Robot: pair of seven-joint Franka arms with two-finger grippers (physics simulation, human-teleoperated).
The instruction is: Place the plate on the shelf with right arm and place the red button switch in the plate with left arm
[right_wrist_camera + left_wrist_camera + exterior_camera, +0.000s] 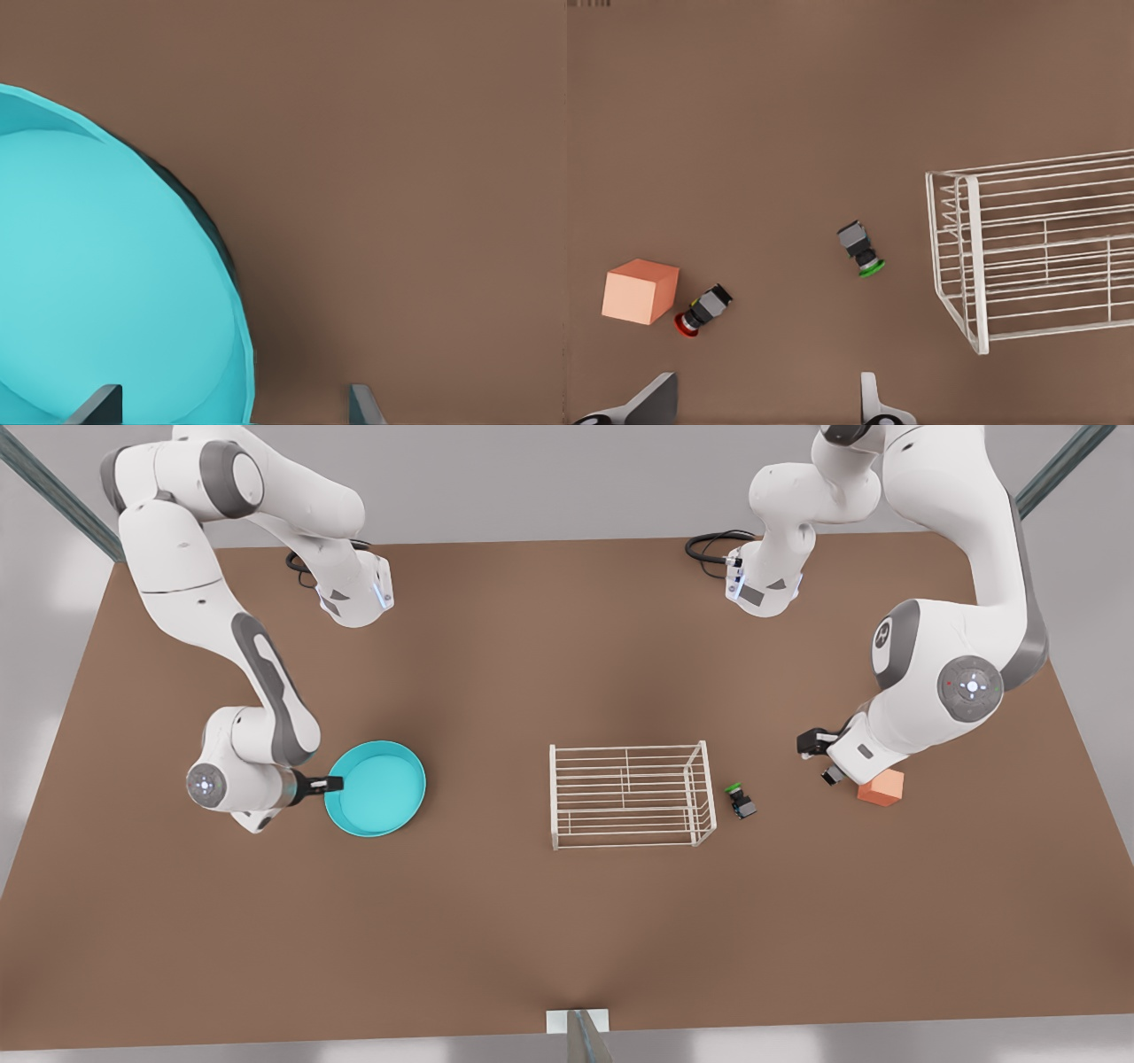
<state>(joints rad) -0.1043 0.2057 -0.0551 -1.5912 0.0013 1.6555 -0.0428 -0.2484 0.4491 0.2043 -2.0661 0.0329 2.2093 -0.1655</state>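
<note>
In the front view we see a brown table [567,939] with two white arms over it. The right gripper [332,783] is on the front view's left, low by the edge of the turquoise plate [379,788]. From its wrist view we see its two fingers [100,405] spread wide, one over the plate [106,283] and one over bare table, so the rim sits between them, and they hold nothing. The plate lies flat on the table, well apart from the white wire shelf [631,795] in the middle. The left gripper [822,757] is on the front view's right, just above the orange cube [881,788]. In the front view the arm hides the red button switch, but the left wrist view shows it: the red button switch [702,311] lies on its side right beside the orange cube [640,290], nearly touching it. Its long way runs slanted, with the red cap pointing away from the shelf [1036,252] and the dark body toward it. The left gripper's fingers [654,400] are spread wide and empty, high over the table. Between the cube and the shelf lies the green button switch [741,801], also on its side. In the left wrist view the green button switch [860,249] points its cap slantwise toward the camera's side.
</note>
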